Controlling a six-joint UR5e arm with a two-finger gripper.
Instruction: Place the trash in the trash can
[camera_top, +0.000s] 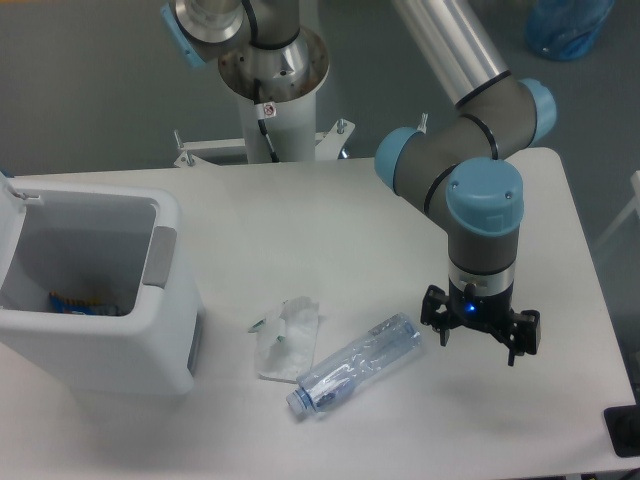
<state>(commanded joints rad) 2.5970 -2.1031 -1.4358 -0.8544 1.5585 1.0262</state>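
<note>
A crumpled whitish plastic wrapper (285, 338) lies flat on the white table, just right of the trash can. Beside it a clear crushed bottle (357, 364) rests on its side, cap end toward the front left. The trash can (178, 300) is a large white bin at the left with grey inner walls and a grey tab on its right rim; something blue lies at its bottom. My gripper (480, 334) hangs pointing down to the right of the bottle's far end, a little apart from it, open with nothing between its fingers.
The arm's base column (270, 90) stands at the back edge of the table. A small black object (624, 431) sits at the front right corner. A blue bag (568, 25) is on the floor beyond the table's back right.
</note>
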